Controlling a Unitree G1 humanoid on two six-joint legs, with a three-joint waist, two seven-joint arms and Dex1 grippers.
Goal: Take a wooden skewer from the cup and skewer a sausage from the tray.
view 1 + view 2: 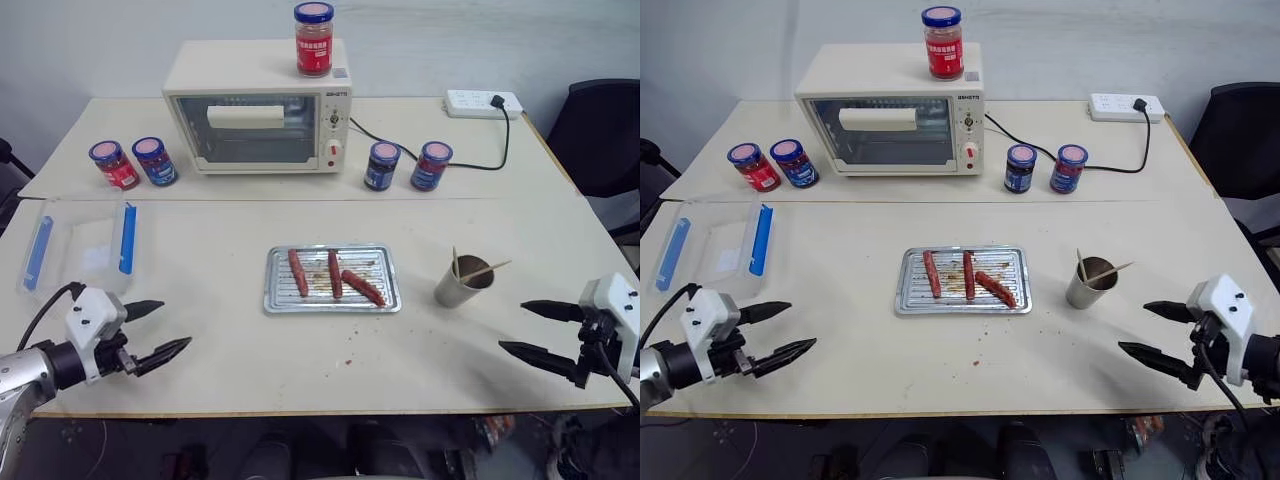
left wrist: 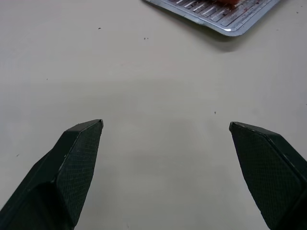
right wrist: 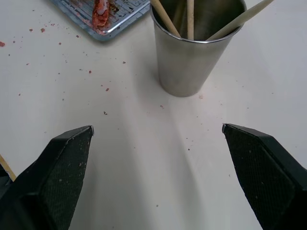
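Observation:
A shiny metal tray (image 1: 282,292) sits mid-table with three reddish-brown sausages on its ridged bottom. The rightmost sausage (image 1: 362,287) lies at an angle and looks plumpest. To the tray's right stands the cup (image 1: 463,283), holding a few wooden skewers (image 1: 487,269) that lean out of it. In the right wrist view the cup (image 3: 192,57) is close ahead of my right gripper (image 3: 157,128). That right gripper (image 1: 511,326) hovers open and empty near the table's front right. At the front left my left gripper (image 1: 176,324) is also open and empty, facing the tray's corner (image 2: 225,19).
A toaster oven (image 1: 258,108) with a red jar (image 1: 313,38) on top stands at the back. It is flanked by two jars (image 1: 135,163) on the left and two (image 1: 406,165) on the right. A clear box with blue clips (image 1: 80,245) lies left. A power strip (image 1: 484,102) and its cord lie at the back right.

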